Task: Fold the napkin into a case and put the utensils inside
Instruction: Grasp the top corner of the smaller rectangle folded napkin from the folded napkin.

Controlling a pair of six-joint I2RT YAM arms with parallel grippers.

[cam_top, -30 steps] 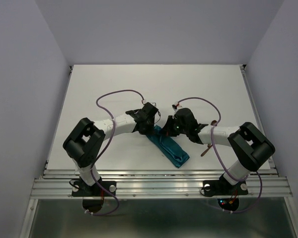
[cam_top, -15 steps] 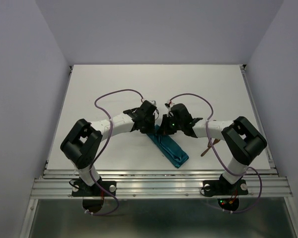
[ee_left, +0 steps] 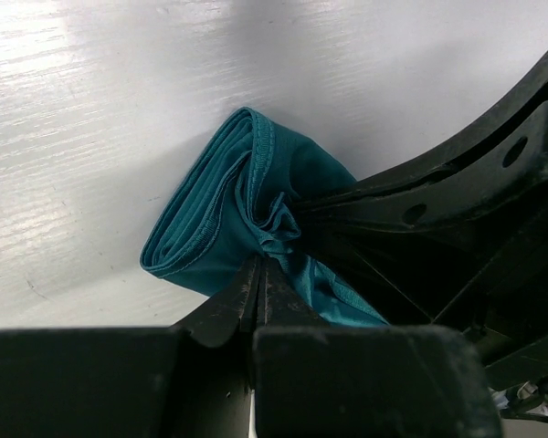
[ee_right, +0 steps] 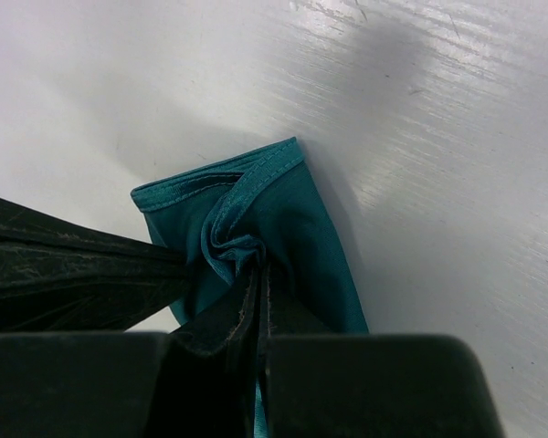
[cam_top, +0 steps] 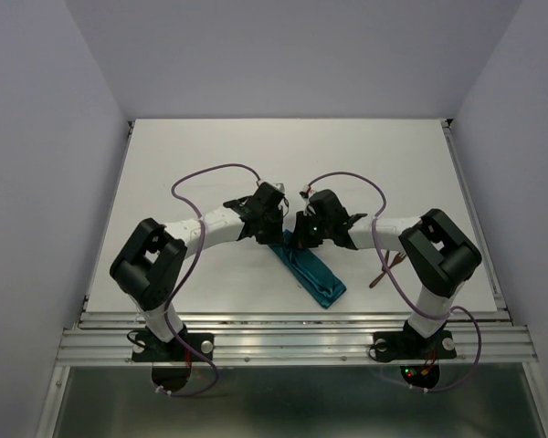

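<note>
The teal napkin (cam_top: 318, 274) lies as a narrow folded strip, the case, running diagonally between the two arms. Both grippers meet at its far end. My left gripper (cam_top: 280, 235) is shut on a bunched pinch of the cloth (ee_left: 221, 214), its tips (ee_left: 260, 266) pressed together. My right gripper (cam_top: 296, 239) is shut on the same end, with puckered fabric (ee_right: 274, 205) at its tips (ee_right: 258, 266). Two thin reddish-brown utensils show beside the right arm, partly hidden by it. I cannot tell whether either is the fork.
The white table (cam_top: 201, 146) stretches away behind the arms, with a metal rail (cam_top: 292, 342) along its near edge. Purple cables (cam_top: 210, 172) loop above both forearms. In each wrist view the other gripper's black body (ee_left: 438, 210) crowds in beside the cloth.
The right gripper has lowered slightly, still close beside the left gripper at the napkin's far end. The left gripper has shifted slightly. Both stay shut.
</note>
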